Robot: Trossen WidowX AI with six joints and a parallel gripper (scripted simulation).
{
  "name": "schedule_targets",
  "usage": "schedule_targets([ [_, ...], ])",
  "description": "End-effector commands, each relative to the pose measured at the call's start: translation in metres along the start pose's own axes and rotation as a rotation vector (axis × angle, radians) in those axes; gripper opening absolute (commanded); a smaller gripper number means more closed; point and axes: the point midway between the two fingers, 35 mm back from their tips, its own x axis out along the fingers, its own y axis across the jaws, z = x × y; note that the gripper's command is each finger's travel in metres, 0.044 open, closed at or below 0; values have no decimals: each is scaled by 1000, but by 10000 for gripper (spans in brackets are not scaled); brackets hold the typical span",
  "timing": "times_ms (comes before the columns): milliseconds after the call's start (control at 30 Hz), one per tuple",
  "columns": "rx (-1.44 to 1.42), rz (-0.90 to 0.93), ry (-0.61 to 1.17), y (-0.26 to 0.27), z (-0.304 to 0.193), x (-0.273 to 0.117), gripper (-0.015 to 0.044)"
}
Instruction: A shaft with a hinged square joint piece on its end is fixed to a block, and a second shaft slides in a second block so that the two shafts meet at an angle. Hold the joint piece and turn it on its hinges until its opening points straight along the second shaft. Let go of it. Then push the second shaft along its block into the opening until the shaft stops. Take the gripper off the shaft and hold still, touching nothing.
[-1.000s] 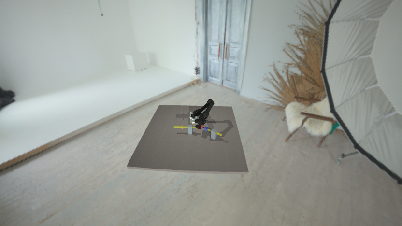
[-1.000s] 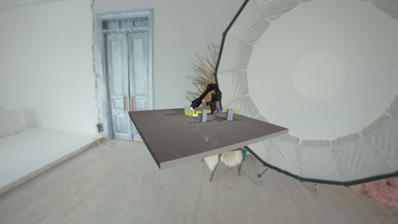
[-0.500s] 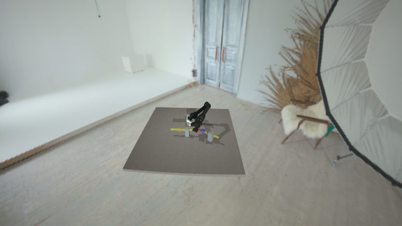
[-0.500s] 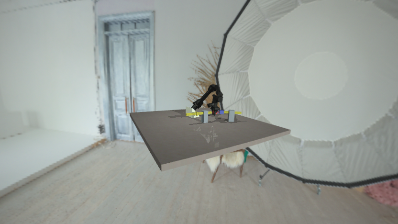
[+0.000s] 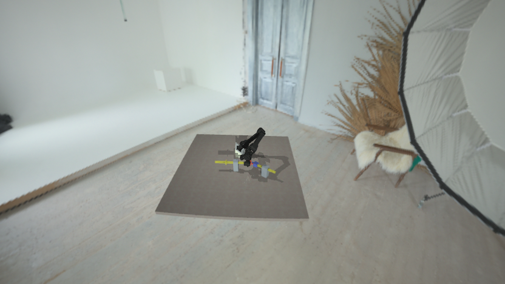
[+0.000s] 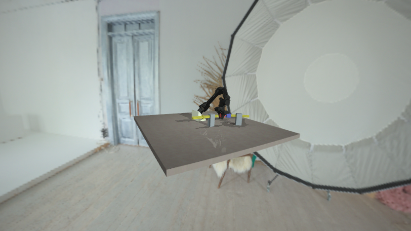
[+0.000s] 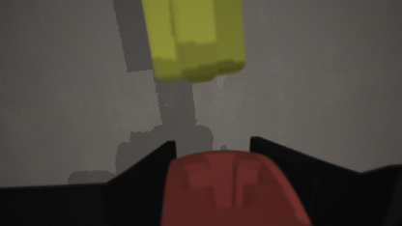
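Note:
My gripper (image 5: pixel 247 164) (image 6: pixel 222 118) (image 7: pixel 213 147) is shut on the red joint piece (image 7: pixel 224 185), one black finger on each side. A blue hinge part (image 5: pixel 255 164) (image 6: pixel 228 115) joins it to the fixed yellow shaft (image 5: pixel 271 170) (image 6: pixel 245 116) in the right grey block (image 5: pixel 264 172) (image 6: pixel 238 119). The sliding yellow shaft (image 5: pixel 221 162) (image 6: pixel 196 117) (image 7: pixel 198 39) passes through the left grey block (image 5: pixel 235 165) (image 6: pixel 211 120). In the wrist view its end lies ahead of the red piece, slightly left, with a gap between them and nearly lined up. The red piece's opening is not clearly visible.
The brown table top (image 5: pixel 226 197) (image 6: pixel 184 143) carries both blocks. A pale plate (image 5: pixel 237 148) (image 6: pixel 195 113) stands near the arm's base, behind the sliding shaft. A small crosspiece (image 5: pixel 226 162) (image 6: pixel 203 117) sits on that shaft, left of its block.

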Motion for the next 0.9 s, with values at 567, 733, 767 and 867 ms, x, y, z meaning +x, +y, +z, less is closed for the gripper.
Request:
schedule_targets([
  [567,-79,-1,10,4,0,0,0],
  [733,-79,-1,10,4,0,0,0],
  [767,-79,-1,10,4,0,0,0],
  [867,-79,-1,10,4,0,0,53],
])
